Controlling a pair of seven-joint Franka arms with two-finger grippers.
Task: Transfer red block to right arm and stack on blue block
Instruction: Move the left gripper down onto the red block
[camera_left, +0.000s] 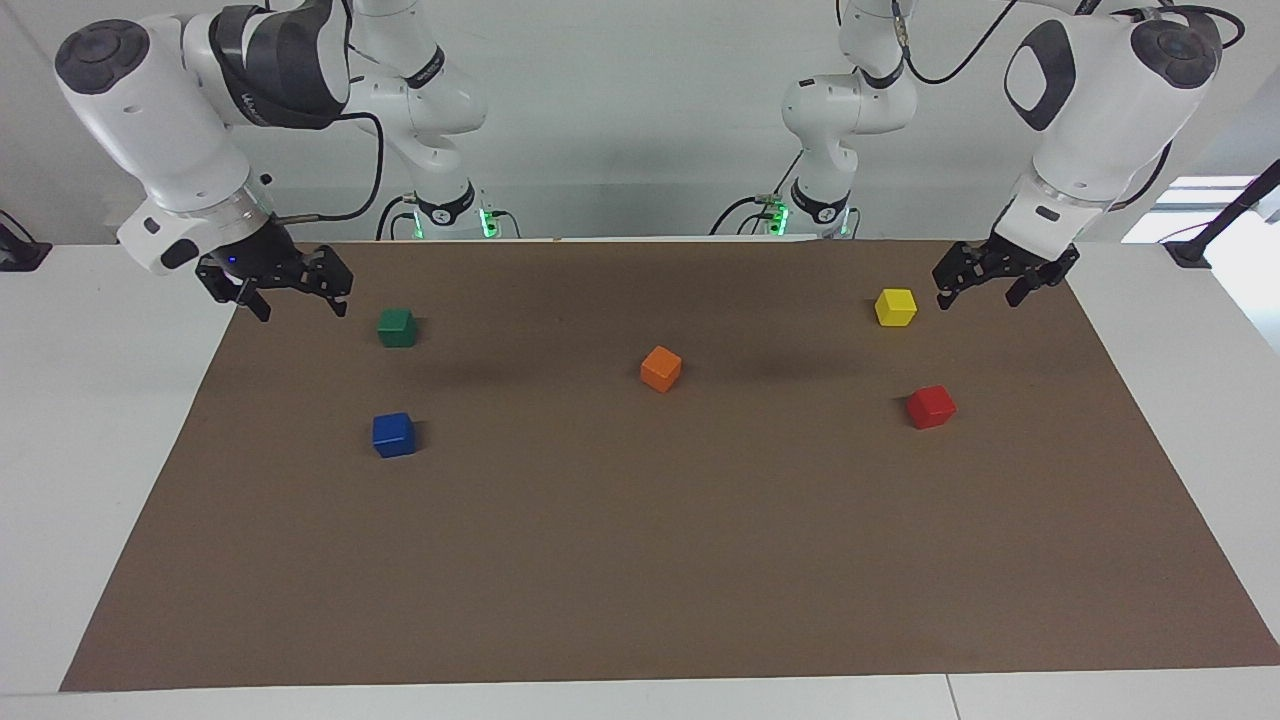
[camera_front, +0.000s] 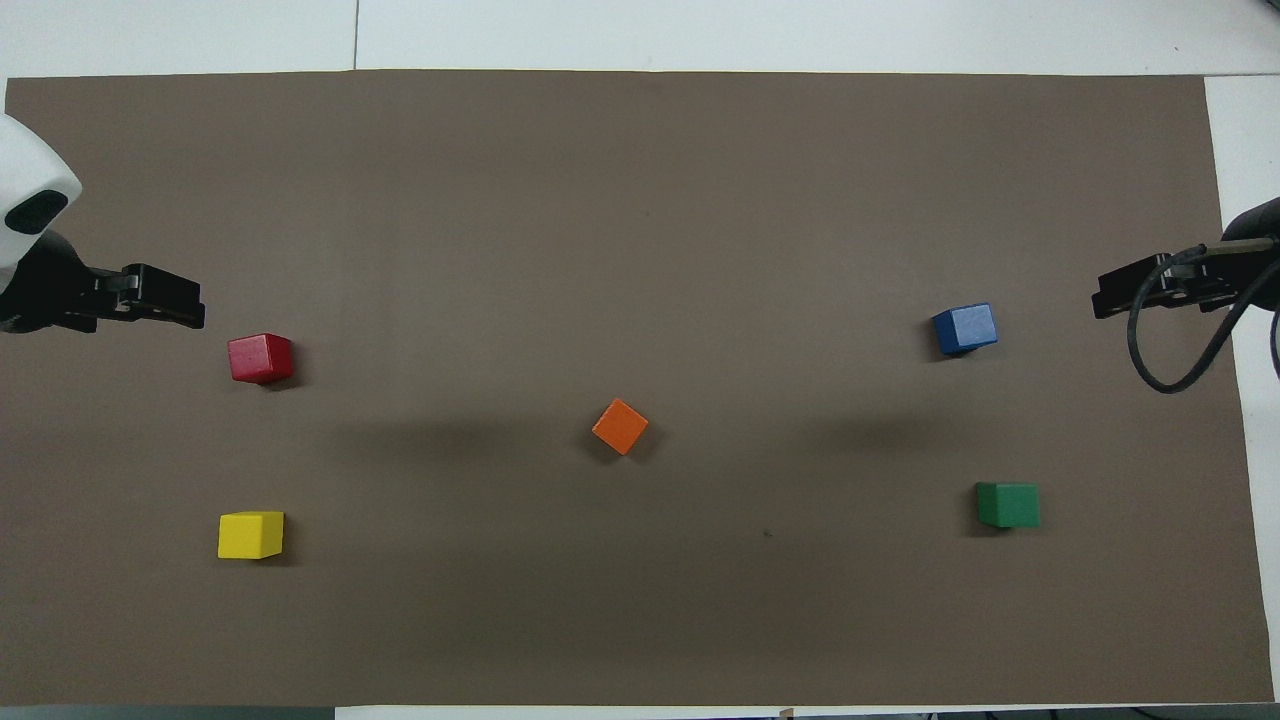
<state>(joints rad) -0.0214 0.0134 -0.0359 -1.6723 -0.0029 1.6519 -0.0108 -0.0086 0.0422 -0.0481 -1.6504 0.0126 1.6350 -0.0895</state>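
Observation:
The red block (camera_left: 931, 407) (camera_front: 261, 358) lies on the brown mat toward the left arm's end of the table. The blue block (camera_left: 394, 435) (camera_front: 965, 329) lies toward the right arm's end, about as far from the robots as the red one. My left gripper (camera_left: 982, 293) (camera_front: 188, 306) hangs open and empty over the mat's edge, beside the red block and apart from the yellow cube. Over the mat's other end, near the blue block, my right gripper (camera_left: 300, 305) (camera_front: 1108, 298) hangs open and empty, with a black cable looping at its wrist.
A yellow cube (camera_left: 895, 307) (camera_front: 251, 535) sits nearer to the robots than the red block. A green cube (camera_left: 397, 327) (camera_front: 1008, 505) sits nearer to the robots than the blue block. An orange cube (camera_left: 661, 368) (camera_front: 620, 427) lies mid-mat (camera_left: 640, 560).

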